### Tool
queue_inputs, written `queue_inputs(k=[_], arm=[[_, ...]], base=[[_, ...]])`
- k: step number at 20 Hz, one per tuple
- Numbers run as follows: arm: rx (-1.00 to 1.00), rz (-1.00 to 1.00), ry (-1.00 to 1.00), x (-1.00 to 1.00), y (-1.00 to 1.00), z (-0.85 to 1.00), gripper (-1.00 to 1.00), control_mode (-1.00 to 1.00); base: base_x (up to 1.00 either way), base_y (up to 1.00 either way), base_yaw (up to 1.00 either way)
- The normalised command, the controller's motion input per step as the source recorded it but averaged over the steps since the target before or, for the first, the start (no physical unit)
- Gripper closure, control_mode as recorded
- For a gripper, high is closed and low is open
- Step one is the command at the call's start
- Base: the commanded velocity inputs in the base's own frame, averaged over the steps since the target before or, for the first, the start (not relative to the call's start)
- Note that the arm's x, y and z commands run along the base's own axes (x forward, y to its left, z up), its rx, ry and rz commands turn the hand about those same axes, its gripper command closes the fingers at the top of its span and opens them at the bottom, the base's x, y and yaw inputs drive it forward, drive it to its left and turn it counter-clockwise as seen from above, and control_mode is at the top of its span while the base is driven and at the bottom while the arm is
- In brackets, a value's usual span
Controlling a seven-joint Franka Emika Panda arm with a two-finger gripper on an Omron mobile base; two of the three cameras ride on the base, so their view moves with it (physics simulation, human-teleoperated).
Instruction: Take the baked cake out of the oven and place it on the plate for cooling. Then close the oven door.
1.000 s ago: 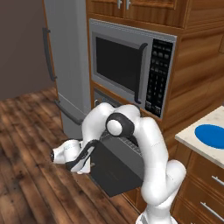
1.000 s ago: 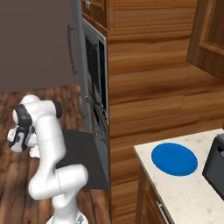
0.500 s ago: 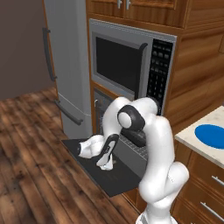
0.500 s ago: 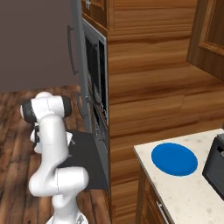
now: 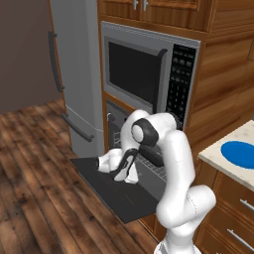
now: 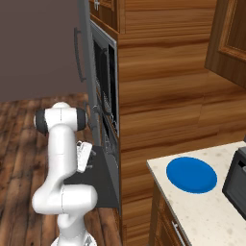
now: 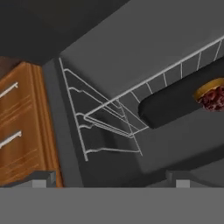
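Observation:
The oven [image 5: 117, 116] stands open, its oven door [image 5: 115, 192] dropped flat in front of it. My gripper [image 5: 130, 177] hovers just above the door near the oven mouth, also seen side-on as my gripper [image 6: 92, 154]. In the hand view the gripper [image 7: 111, 179] is open with nothing between its fingertips [image 7: 43, 177], facing into the cavity. The baked cake [image 7: 215, 97], dark reddish-brown, sits on a black tray [image 7: 175, 105] on the wire rack [image 7: 131, 94], well ahead of the tips. The blue plate [image 5: 241, 153] lies on the counter to the right, seen again as the plate [image 6: 191, 174].
A microwave [image 5: 144, 69] sits above the oven and a grey fridge [image 5: 74, 74] stands to its left. The speckled counter [image 6: 211, 211] carries a dark appliance [image 6: 236, 177] beside the plate, with wooden drawers [image 5: 233, 223] below. Wood floor [image 5: 34, 188] surrounds the lowered door.
The oven door has stayed flat. My arm has swung right, from the door's outer left edge to above the door near the oven mouth. The jaws stayed open.

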Motion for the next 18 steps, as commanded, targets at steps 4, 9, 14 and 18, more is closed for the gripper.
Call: queue_inputs(k=[4,9,14,18], arm=[[-0.22,0.00,0.00,0.53,-0.23,-0.30,-1.00,-1.00],[-0.02,0.00,0.00,0.50,-0.53,-0.03,-1.00,-1.00],[0.00,0.00,0.01,0.25,-0.56,-0.23,-1.00,-1.00],[0.00,0.00,-0.04,0.16,-0.24,-0.24,-1.00,-1.00]], base=[[0.00,0.00,0.00],[0.00,0.00,0.00],[0.00,0.00,0.00],[0.00,0.00,0.00]])
